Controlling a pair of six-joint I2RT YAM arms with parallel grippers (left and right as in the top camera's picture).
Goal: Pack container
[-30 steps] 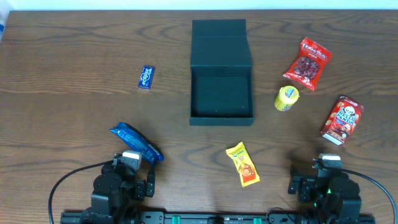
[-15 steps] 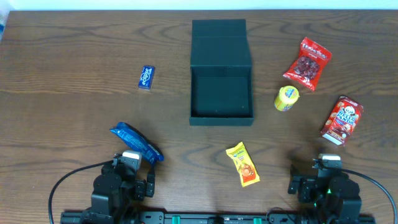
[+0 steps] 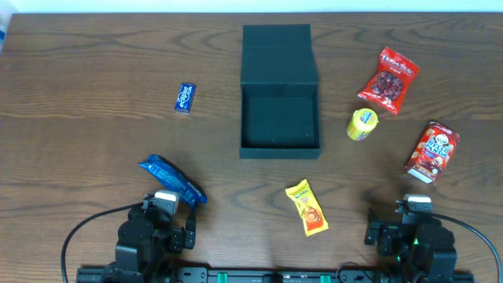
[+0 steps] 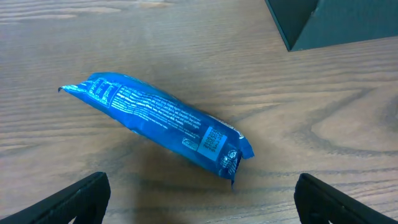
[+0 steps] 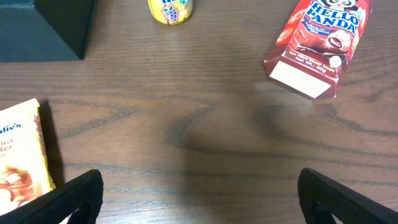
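Overhead: matte square container point(image 3: 280, 118) on woodgrain table point(image 3: 94, 149).

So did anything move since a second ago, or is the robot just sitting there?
Nothing visibly changed. The left gripper and the right gripper are both open and holding nothing, just like before. The blue packet lies in the same spot in front of the left gripper, and the container is open, as it was.

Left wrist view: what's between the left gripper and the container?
Blue snack packet just ahead of the left gripper; beyond it bare table to the container. Overhead agrees.
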